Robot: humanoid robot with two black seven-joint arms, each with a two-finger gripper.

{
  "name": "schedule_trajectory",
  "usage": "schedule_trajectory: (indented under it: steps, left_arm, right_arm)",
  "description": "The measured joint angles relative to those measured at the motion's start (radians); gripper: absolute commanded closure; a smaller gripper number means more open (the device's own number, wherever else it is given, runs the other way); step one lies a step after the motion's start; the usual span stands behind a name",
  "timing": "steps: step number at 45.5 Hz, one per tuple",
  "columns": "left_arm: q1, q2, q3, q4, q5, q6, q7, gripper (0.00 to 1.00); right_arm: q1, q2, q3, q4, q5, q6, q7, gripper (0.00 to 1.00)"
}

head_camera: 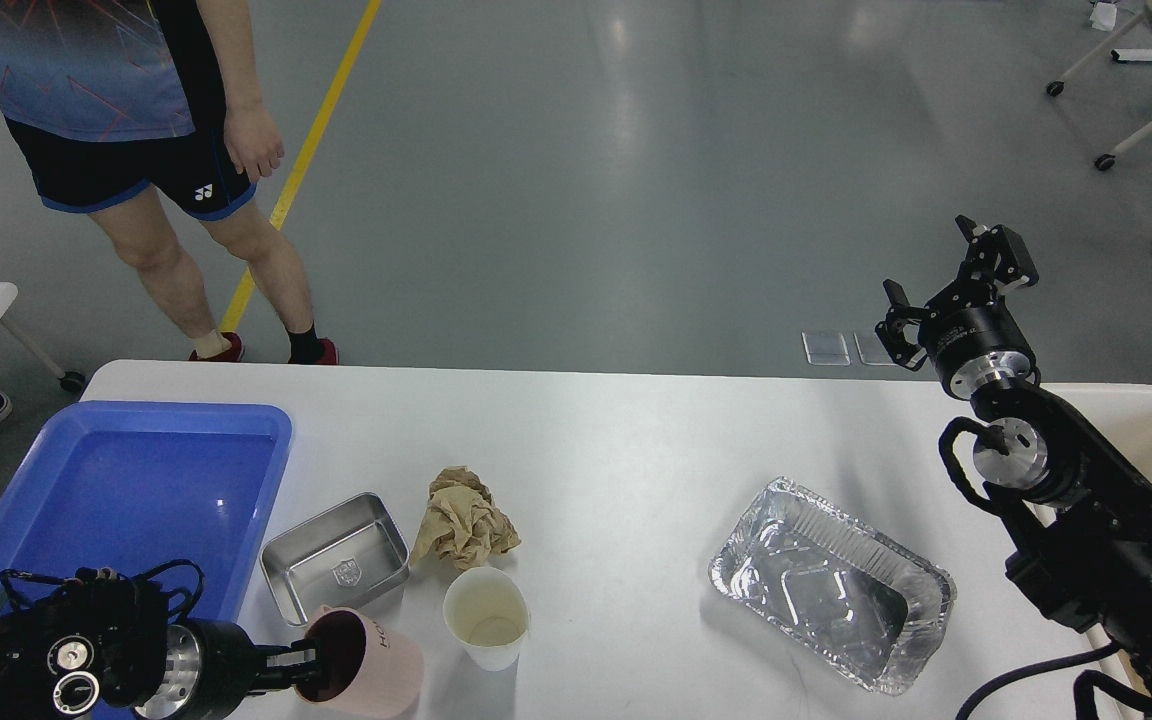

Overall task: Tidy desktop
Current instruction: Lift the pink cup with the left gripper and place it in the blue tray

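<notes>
Your left gripper (298,672) is clamped on the rim of the pink mug (361,665), which is tipped with its mouth toward the arm, at the near-left edge of the surface (616,450). From this angle it is hard to say whether its base touches the surface. Carry it level and slowly to the blue tub (136,490) just to the left, clearing the tub's wall before lowering. Keep the mug clear of the steel tin (336,555) and the paper cup (485,615) beside it, which would slide or tip easily. Your right gripper (946,290) hangs open and empty above the far-right edge.

Count on the surface:
- 1 pink mug
- 1 paper cup
- 1 steel tin
- 1 crumpled brown paper (461,520)
- 1 foil tray (831,585)
- 1 blue tub
</notes>
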Motion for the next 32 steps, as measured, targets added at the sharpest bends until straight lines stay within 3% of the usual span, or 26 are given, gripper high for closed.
schedule_trajectory:
  steps: [12,22,32]
  left_arm:
    - [-0.006,-0.005,-0.017,-0.032,0.002,-0.026,0.001,1.0]
    - [-0.015,-0.014,-0.069,-0.071,0.002,-0.128,0.0,1.0]
    - [-0.017,0.098,-0.123,-0.134,-0.003,-0.171,-0.002,1.0]
  right_arm:
    - [0.0,0.0,0.0,0.0,0.0,0.0,0.0,0.0]
    - [-0.005,-0.016,0.0,0.0,0.0,0.0,0.0,0.0]
    - [-0.006,-0.02,0.0,0.0,0.0,0.0,0.0,0.0]
